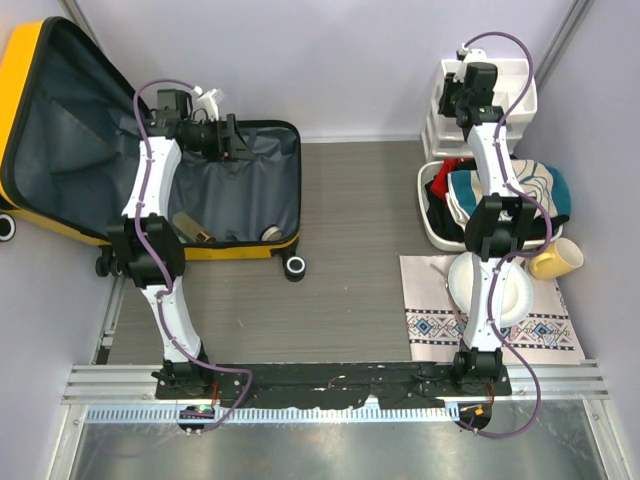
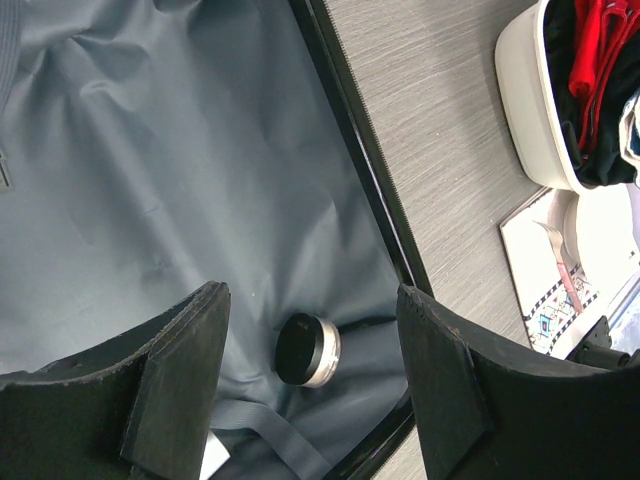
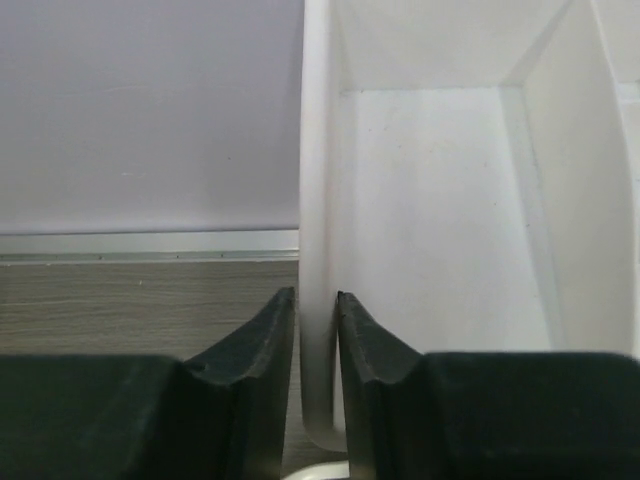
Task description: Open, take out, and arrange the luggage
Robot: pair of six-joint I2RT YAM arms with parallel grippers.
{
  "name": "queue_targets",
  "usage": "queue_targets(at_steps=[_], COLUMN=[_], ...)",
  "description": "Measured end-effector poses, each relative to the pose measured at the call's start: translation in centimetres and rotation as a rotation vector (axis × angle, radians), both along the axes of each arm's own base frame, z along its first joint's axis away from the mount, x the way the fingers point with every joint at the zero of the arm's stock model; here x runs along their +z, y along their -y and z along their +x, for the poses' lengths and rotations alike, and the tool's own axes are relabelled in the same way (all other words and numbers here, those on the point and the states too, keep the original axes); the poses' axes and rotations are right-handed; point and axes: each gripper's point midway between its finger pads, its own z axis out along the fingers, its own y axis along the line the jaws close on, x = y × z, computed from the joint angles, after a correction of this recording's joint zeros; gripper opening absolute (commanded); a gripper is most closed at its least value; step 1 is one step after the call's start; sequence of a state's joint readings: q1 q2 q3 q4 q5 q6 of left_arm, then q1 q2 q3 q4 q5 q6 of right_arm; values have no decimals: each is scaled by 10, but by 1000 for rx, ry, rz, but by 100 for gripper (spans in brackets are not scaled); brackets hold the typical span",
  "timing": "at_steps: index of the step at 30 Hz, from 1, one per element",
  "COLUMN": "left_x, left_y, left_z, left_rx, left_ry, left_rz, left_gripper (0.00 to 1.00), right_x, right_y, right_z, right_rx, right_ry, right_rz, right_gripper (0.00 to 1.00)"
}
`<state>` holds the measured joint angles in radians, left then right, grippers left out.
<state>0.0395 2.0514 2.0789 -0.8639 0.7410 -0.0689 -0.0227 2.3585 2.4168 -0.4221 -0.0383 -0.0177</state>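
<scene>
The yellow luggage (image 1: 22, 80) lies open at the back left, its lid leaning against the wall and its dark grey lining (image 2: 150, 150) exposed. My left gripper (image 1: 238, 140) hangs open over the lower half, holding nothing. In the left wrist view, a small round black and silver tin (image 2: 308, 350) lies on the lining below the left gripper (image 2: 312, 297). At the back right, my right gripper (image 1: 468, 62) reaches the white drawer organizer (image 1: 518, 100). In the right wrist view, the right gripper (image 3: 316, 296) is shut on the organizer's thin side wall (image 3: 318, 150).
A bottle (image 1: 190, 228) lies in the luggage near its front edge. A white basin (image 1: 432, 228) of clothes stands in front of the organizer. On a patterned mat (image 1: 545, 332) sit a white plate (image 1: 508, 292) and a yellow mug (image 1: 556, 260). Walls close in on three sides.
</scene>
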Motion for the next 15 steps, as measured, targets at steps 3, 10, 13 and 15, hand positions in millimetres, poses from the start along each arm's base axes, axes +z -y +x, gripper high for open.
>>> queue_targets(at_steps=[3, 10, 13, 15], left_x=[0, -3, -5, -6], left_y=[-2, -7, -8, -9], left_z=[0, 0, -1, -2], left_rx=[5, 15, 19, 23], left_ry=[0, -10, -14, -17], left_rz=[0, -1, 2, 6], left_gripper=[71, 71, 71, 71], right_x=[1, 2, 2, 2], right_y=[-8, -19, -41, -65], right_z=[1, 1, -2, -8], right_rx=[21, 13, 26, 46], right_ry=[4, 22, 33, 30], right_rz=[35, 27, 35, 41], right_gripper=[3, 1, 1, 1])
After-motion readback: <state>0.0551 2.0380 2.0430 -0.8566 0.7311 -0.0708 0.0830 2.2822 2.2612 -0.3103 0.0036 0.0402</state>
